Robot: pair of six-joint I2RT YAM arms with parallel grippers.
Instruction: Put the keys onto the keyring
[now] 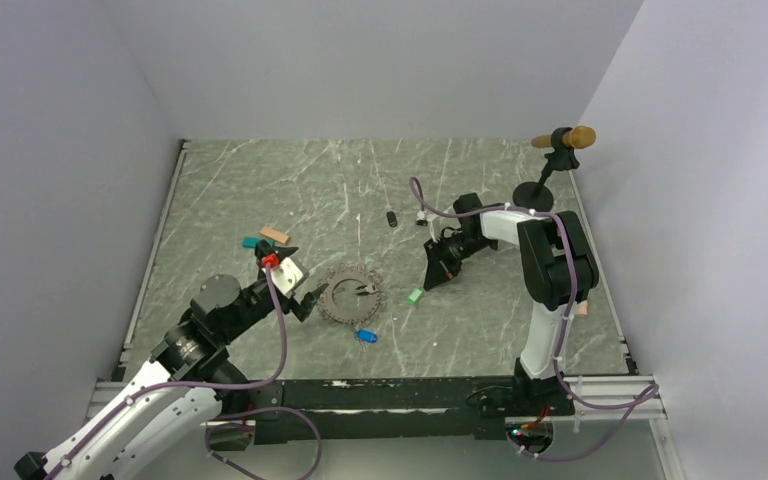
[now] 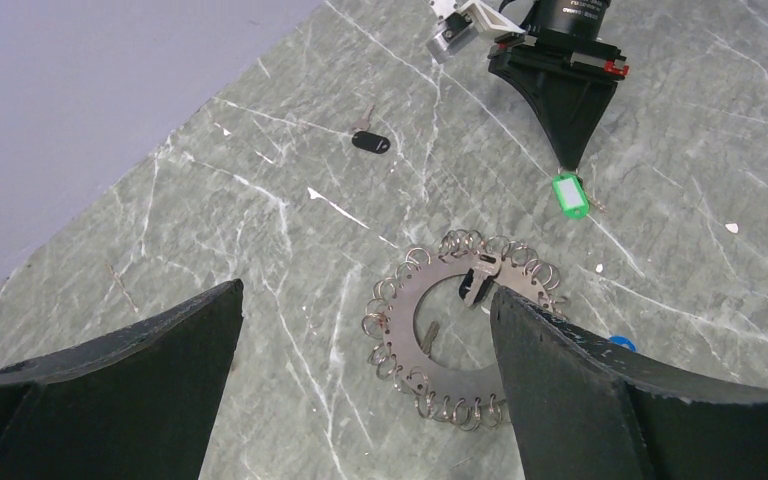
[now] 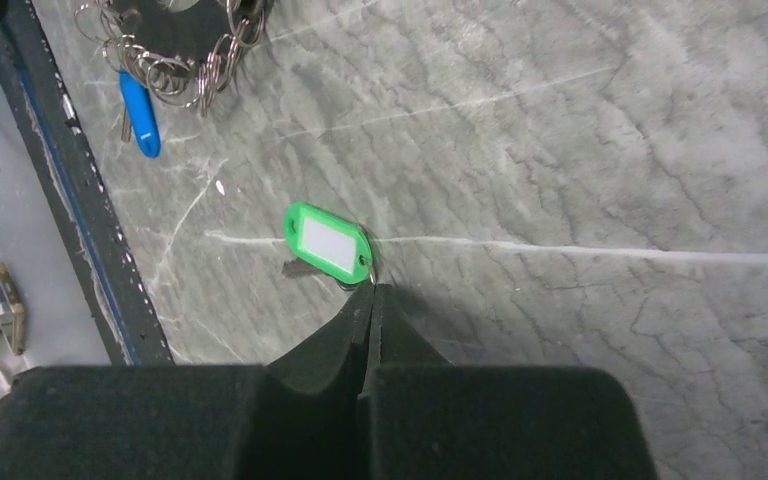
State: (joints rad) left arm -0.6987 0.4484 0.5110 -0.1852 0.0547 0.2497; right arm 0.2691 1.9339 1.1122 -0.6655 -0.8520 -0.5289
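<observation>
The keyring (image 1: 352, 296), a dark metal ring fringed with small split rings, lies flat on the marble table and also shows in the left wrist view (image 2: 397, 318). My left gripper (image 1: 308, 300) hangs open just left of it, its jaws wide apart (image 2: 365, 290) and empty. The green key (image 1: 415, 296) lies right of the keyring (image 3: 328, 241). My right gripper (image 3: 370, 288) is shut, its tips pinched at the small metal loop on the green key's end (image 2: 569, 194). The blue key (image 1: 366, 336) lies at the keyring's near edge (image 3: 140, 100).
A small black key fob (image 1: 391, 218) lies farther back on the table. Teal (image 1: 251, 241) and tan (image 1: 274, 235) blocks sit left of the keyring. A black stand with a brown-tipped head (image 1: 565, 140) is at the back right. Grey walls close three sides.
</observation>
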